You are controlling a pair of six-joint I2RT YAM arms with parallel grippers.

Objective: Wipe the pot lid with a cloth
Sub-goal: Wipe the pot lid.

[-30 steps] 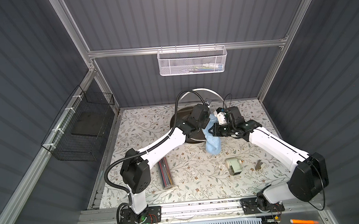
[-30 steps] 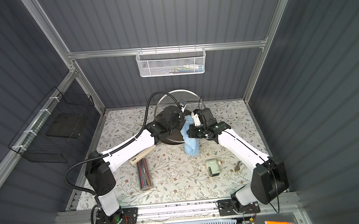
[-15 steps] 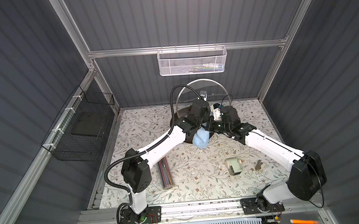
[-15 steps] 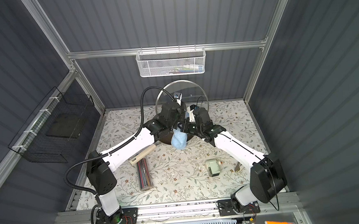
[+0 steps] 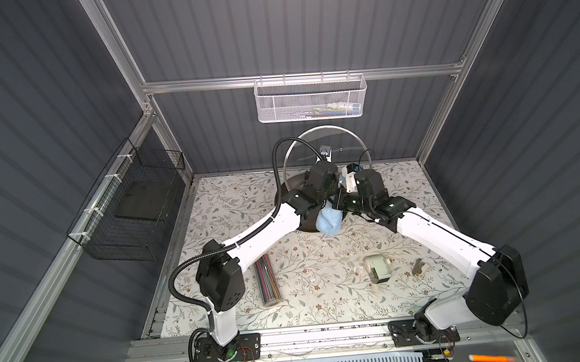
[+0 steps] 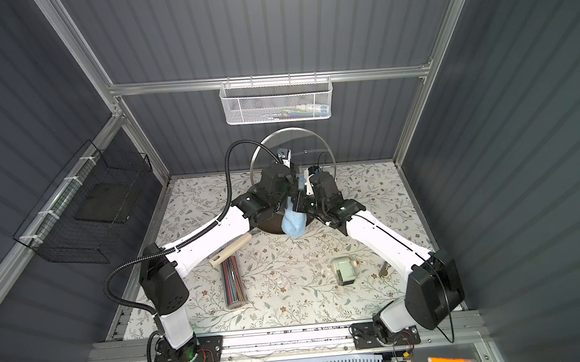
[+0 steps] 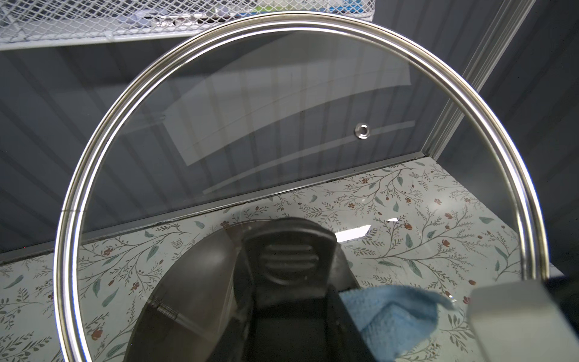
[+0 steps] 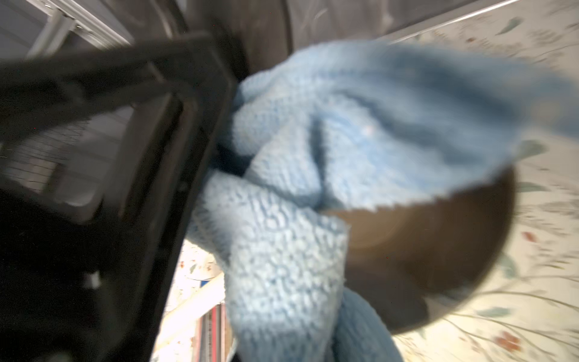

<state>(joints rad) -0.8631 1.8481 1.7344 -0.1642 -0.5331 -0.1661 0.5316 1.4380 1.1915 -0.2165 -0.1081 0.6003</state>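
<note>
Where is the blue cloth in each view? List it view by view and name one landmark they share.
In a top view: the cloth hangs mid-picture, over the near edge of the pan.
In a top view: the cloth is at the same spot, over the pan.
Left wrist: cloth at the bottom edge, right of centre.
Right wrist: cloth fills the middle, blurred.
Shared landmark: the dark pan, beside the cloth in all four.

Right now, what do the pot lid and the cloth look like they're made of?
The pot lid: clear glass, the background shows straight through it; shiny steel-looking rim; matte black handle, probably plastic. The cloth: soft light blue terry, likely microfibre, with a nubby looped pile.
</note>
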